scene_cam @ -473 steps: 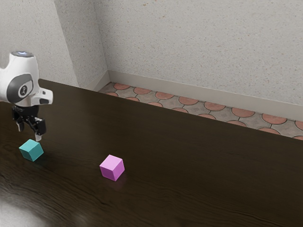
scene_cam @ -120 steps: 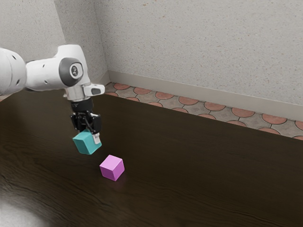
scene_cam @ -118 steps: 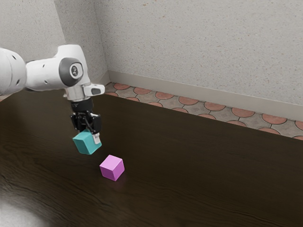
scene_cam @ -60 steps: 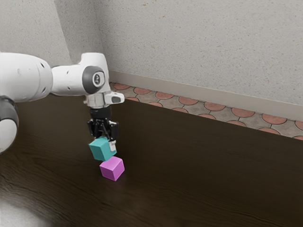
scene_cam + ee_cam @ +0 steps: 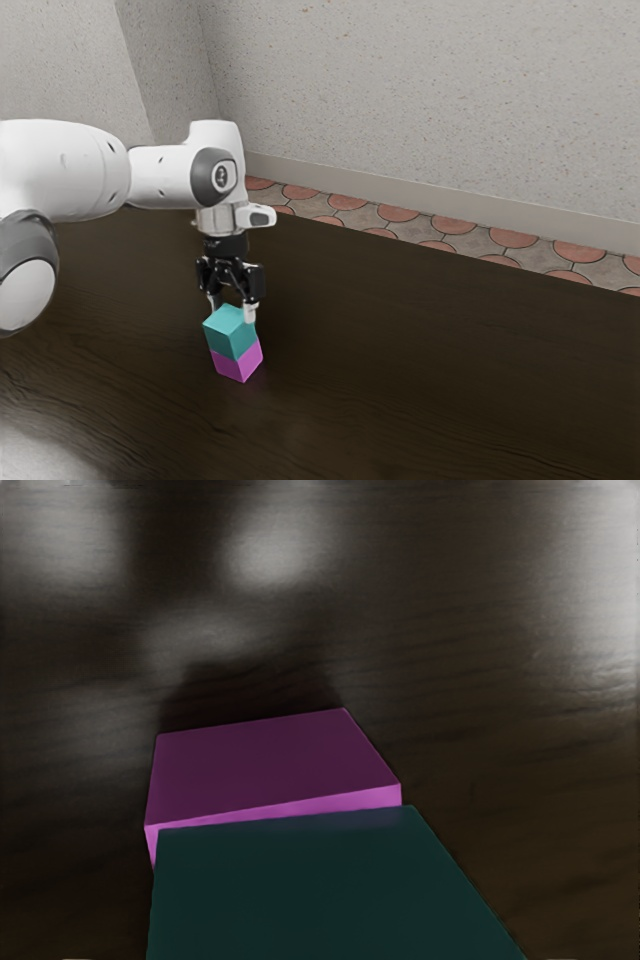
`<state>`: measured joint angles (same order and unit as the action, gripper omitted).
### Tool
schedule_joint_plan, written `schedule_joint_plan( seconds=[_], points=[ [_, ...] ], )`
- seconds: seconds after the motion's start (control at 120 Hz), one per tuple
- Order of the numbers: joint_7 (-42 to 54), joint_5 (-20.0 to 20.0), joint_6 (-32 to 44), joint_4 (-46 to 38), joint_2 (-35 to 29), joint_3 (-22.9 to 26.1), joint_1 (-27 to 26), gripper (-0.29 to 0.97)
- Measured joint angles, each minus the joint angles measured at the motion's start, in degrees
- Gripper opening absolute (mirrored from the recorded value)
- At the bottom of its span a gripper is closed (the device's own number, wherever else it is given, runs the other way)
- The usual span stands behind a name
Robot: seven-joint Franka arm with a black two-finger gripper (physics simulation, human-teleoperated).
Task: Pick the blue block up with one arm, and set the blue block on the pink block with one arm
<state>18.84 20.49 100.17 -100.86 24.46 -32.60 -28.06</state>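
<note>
The blue block (image 5: 229, 331), which looks more teal than blue, sits on top of the pink block (image 5: 238, 363), and the two make a small stack on the dark wooden tabletop (image 5: 430, 350). In the exterior view the lower face of the blue block meets the upper face of the pink block and I see no gap between them. The edges are not exactly lined up: the blue block is a little toward the exterior view's left compared with the pink one. The white arm (image 5: 150, 180) comes in from the exterior view's left and bends down, so that the black pincer (image 5: 233, 308) points straight down at the stack, directly over the blue block and very close to its top. Whether the pincer clamps the blue block or is apart from it, I cannot tell. In the wrist view the blue block (image 5: 320, 895) is large and dark just under the hand. Beyond its far edge a part of the pink block (image 5: 258, 762) shows, and around both there is the tabletop (image 5: 500, 650) with soft pale reflections. Behind the tabletop, in the exterior view, there are a strip of floor with red rounded tiles (image 5: 400, 213), a light baseboard (image 5: 450, 199) and a grey speckled wall (image 5: 420, 90).
</note>
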Motion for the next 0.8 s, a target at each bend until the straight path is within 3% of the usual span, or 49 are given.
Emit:
schedule_joint_plan(
  seconds=[0.183, 0.283, 0.383, 0.542, 0.8],
  points=[
    [-0.14, -0.77, -0.73, 6.31, -1.06, -1.22, -2.56, 0.64],
    [0.17, -2.48, -2.33, 9.27, -4.23, -9.21, -11.03, 0.65],
    [1.1, -6.65, -4.2, 11.99, -8.91, -12.34, -14.99, 0.66],
    [1.5, -15.94, -10.33, 20.2, -10.29, -12.84, -17.44, 0.67],
    [1.68, -22.85, -15.14, 21.28, -10.82, -12.98, -19.52, 0.68]
  ],
)
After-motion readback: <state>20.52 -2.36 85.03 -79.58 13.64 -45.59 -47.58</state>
